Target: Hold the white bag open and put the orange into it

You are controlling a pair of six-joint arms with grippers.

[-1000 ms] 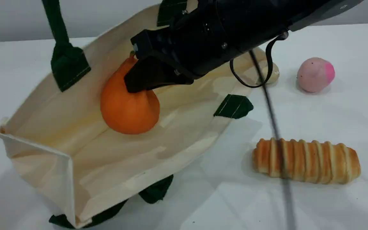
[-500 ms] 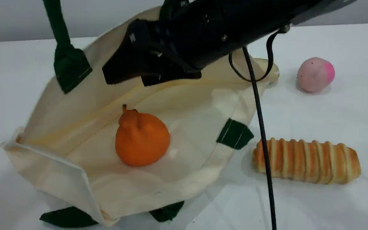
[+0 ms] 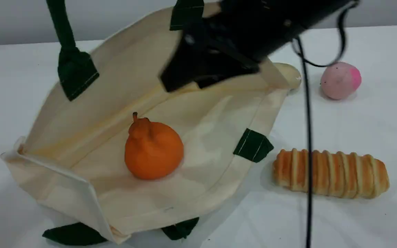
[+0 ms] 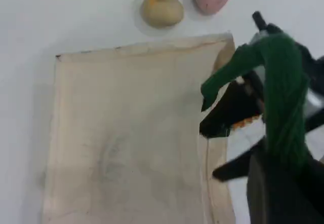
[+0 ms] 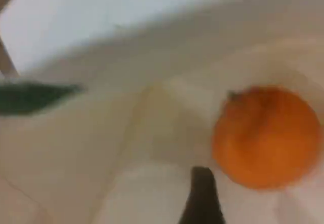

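The black right arm [image 3: 260, 24] slants down and leftward from the top edge, its right gripper [image 3: 193, 81] blurred, fingers [image 3: 172, 81] spread apart and holding nothing, while the left gripper [image 4: 281, 173] is clamped on a taut dark green rope handle [image 4: 281, 97].

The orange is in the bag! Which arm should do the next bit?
Probably left. The left gripper grips the green handle, so it can lower the white bag. The right gripper is open, clear of the orange.

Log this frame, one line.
orange: in bag, free | left tool: shut on handle, bag open | right tool: open, above bag
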